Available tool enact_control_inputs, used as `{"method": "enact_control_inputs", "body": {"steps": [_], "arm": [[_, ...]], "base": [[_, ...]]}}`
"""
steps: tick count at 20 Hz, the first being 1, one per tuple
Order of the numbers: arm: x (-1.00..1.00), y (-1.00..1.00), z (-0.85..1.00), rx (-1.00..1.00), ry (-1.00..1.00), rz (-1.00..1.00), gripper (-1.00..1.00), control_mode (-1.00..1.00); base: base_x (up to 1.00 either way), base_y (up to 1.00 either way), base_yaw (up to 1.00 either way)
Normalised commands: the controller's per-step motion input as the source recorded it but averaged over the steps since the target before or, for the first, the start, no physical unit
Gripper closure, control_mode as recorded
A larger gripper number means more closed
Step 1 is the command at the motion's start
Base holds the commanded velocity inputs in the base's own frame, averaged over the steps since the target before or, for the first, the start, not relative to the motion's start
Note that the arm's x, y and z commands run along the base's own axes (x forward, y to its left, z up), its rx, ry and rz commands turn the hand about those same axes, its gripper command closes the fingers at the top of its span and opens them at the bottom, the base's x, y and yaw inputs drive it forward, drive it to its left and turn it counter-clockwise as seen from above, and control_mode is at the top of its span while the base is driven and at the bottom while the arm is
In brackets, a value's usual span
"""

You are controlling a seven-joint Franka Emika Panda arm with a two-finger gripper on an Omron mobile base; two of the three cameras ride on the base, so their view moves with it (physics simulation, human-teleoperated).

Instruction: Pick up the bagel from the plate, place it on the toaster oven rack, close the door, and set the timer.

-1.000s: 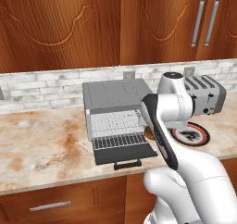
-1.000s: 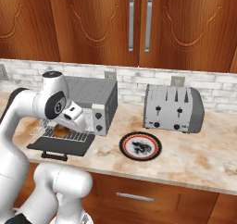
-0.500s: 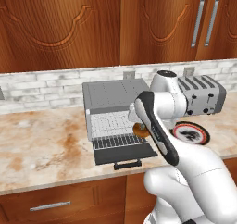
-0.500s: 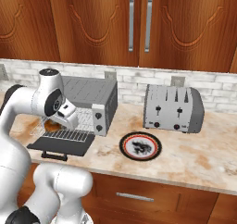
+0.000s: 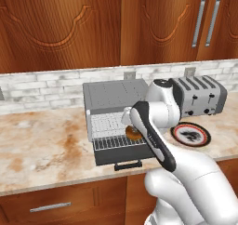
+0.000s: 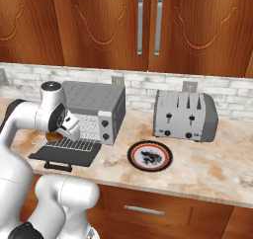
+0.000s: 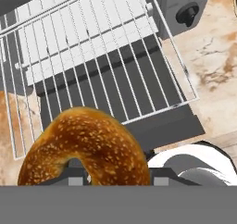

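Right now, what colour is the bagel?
Golden-brown with tiny pale seeds; the bagel shows best in the hand view.

golden-brown seeded bagel (image 7: pixel 85 146), silver wire rack (image 7: pixel 97 56), red-rimmed plate (image 6: pixel 134 150)

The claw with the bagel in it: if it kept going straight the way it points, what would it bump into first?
Most likely the toaster oven rack. The claw holds the bagel and points at those silver bars, pulled out over the open door. The bagel would probably touch before the claw itself, though depth is hard to judge.
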Motion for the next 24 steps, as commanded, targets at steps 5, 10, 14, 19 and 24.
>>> {"method": "enact_control_inputs", "body": {"steps": [5, 10, 14, 19, 24], "arm": [[0.38, 0.0, -0.16, 0.0, 0.0, 0.0, 1.0, -1.0], [0.36, 0.0, -0.26, 0.0, 0.0, 0.0, 1.0, -1.0], [0.41, 0.0, -0.36, 0.0, 0.0, 0.0, 1.0, -1.0], [0.43, 0.04, -0.37, -0.01, 0.0, 0.0, 1.0, -1.0], [0.41, 0.04, -0.3, 0.0, 0.0, 0.0, 1.0, -1.0]], "base": [[0.0, 0.0, 0.0], [0.0, 0.0, 0.0], [0.0, 0.0, 0.0], [0.0, 0.0, 0.0], [0.0, 0.0, 0.0]]}}
